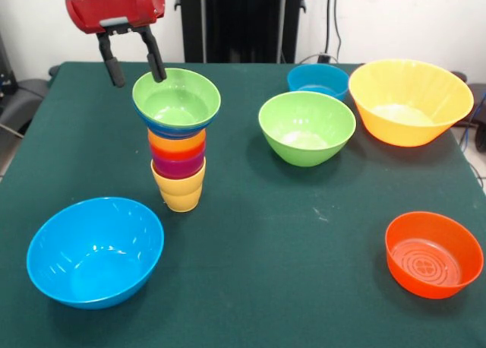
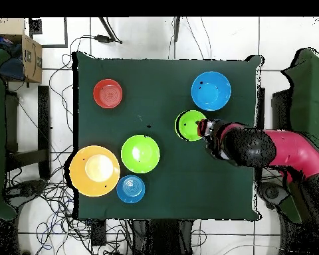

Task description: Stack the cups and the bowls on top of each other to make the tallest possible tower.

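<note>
- Front view: the end effector [image 1: 136, 68] hung open and empty at the far-left rim of the tower [image 1: 177, 139], one finger just touching the small green bowl [image 1: 176, 99] that topped it. The tower's long axis stood upright on the surface [image 1: 288, 234].
- Overhead view: the larger green bowl [image 2: 140, 153], probably the next piece, lay well left of the end effector [image 2: 203, 128], apart from the tower.
</note>
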Action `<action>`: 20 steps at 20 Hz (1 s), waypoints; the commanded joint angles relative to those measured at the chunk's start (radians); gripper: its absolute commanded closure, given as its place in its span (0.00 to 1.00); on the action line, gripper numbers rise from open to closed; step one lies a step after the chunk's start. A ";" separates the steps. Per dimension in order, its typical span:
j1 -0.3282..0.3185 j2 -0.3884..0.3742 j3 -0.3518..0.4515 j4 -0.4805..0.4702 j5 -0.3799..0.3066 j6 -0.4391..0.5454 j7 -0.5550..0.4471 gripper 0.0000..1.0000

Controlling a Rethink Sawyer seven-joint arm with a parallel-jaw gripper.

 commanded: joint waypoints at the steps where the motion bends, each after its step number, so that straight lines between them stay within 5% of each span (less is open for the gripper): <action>1: 0.016 -0.008 0.007 0.042 -0.023 -0.005 -0.103 0.00; 20: 0.127 -0.148 -0.018 -0.045 0.112 0.177 -0.056 0.00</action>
